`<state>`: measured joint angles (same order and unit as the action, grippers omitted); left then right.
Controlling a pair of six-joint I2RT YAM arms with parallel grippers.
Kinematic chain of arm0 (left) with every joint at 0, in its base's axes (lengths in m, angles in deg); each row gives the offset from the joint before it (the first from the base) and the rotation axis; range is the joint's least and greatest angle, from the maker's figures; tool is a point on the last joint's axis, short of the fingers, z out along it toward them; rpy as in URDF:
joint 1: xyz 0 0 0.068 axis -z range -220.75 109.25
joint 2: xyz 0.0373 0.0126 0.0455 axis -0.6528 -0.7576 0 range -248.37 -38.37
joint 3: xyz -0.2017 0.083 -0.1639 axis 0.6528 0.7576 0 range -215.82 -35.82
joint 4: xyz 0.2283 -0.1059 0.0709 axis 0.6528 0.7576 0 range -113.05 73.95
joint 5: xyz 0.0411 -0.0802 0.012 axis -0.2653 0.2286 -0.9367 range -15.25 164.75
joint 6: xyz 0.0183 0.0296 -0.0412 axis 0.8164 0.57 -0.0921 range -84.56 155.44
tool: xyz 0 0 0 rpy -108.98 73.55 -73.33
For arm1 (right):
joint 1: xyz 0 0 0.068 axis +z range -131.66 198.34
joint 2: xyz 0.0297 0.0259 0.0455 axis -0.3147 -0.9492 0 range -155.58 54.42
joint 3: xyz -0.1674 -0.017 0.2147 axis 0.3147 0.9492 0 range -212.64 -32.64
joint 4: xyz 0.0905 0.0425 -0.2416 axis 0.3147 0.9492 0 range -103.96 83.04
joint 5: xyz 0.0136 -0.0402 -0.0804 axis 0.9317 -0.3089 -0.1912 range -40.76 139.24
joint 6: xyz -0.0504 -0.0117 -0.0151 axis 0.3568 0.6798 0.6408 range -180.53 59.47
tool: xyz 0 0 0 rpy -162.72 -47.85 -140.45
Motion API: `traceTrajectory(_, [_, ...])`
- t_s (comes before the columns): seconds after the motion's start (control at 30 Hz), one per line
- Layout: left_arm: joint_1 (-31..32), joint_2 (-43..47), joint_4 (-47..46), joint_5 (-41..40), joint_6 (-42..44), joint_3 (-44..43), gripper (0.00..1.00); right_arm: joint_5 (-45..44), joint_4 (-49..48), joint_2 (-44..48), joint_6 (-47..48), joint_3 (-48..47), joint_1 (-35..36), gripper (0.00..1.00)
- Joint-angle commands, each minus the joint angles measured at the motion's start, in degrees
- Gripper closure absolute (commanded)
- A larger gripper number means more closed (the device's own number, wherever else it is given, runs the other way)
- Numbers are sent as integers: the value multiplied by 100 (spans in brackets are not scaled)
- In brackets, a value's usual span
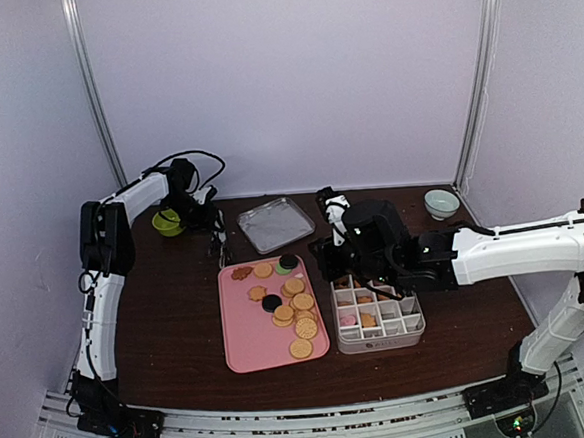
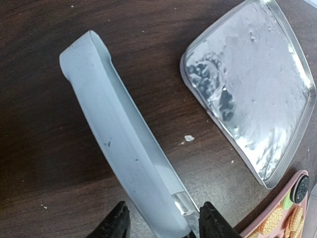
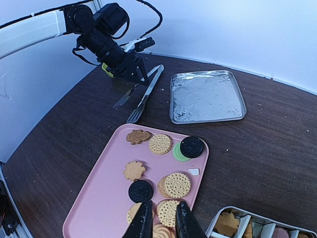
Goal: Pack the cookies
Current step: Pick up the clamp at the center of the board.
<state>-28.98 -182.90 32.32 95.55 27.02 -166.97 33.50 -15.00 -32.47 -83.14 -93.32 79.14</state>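
The tongs (image 2: 119,134), at eleven o'clock from the cookies (image 3: 176,184), are straddled by the half-open left gripper (image 2: 163,214). The right gripper (image 3: 161,210) is held barely open and empty above the pink tray's right edge.

I count one pink rectangular plastic tray (image 1: 242,338), one shallow silver metal tray (image 1: 275,224), one white divided plastic box (image 1: 381,341) and one pair of grey metal tongs (image 3: 144,91). Bowls: two, one small green bowl (image 1: 167,223) and one pale round bowl (image 1: 441,204). On the pink tray: two black round cookies (image 3: 191,147), two brown flower-shaped cookies (image 3: 138,136), one green round cookie (image 3: 177,155), and roughly nine round golden-orange cookies (image 3: 160,144), overlapping, so not exact. Cookies in the box are too small to count. My white arms (image 1: 515,249): two.
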Motion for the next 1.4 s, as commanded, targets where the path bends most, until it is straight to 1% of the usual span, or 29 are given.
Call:
traceTrajectory(0.0, [11,-6,-158,537,53,-133,50,-131,-46,50,-61,54,31,82])
traceTrajectory(0.17, [27,-6,-112,416,92,-73,53,-135,-37,32,-68,39,29,83])
traceTrajectory(0.33, [17,21,-6,124,195,-88,64,-152,-25,25,-65,37,29,83])
traceTrajectory(0.4, [-33,63,74,12,274,-99,70,-181,-14,24,-72,39,35,83])
traceTrajectory(0.57, [-226,228,119,268,447,222,78,-165,-59,-31,-66,19,31,83])
traceTrajectory(0.63, [-228,253,187,378,610,170,81,-138,-71,-83,-51,-22,36,83])
traceTrajectory(0.73, [-229,320,269,487,716,123,82,-111,-55,-126,-27,-65,31,83])
traceTrajectory(0.87, [-234,532,461,211,965,85,86,-126,-64,-113,2,-64,34,83])
traceTrajectory(0.97, [-243,805,609,136,1208,99,87,-59,-108,-141,11,-111,25,83])
traceTrajectory(1.03, [-252,1040,707,355,1411,156,88,25,-151,-170,26,-206,-7,82])
traceTrajectory(1.1, [-245,1349,790,825,1586,286,88,201,-182,-207,9,-327,-86,82])
traceTrajectory(1.2, [-249,1838,817,1612,1704,641,88,787,-326,-268,-89,-542,-334,81])
traceTrajectory(1.27, [-245,2148,966,2202,1838,755,89,1276,-530,-311,-234,-677,-538,78])
traceTrajectory(1.3, [-241,2280,1014,2468,1880,837,90,1542,-662,-345,-344,-753,-649,75])
traceTrajectory(1.37, [-238,2596,1028,2987,2010,1092,90,1974,-950,-427,-639,-901,-832,59])
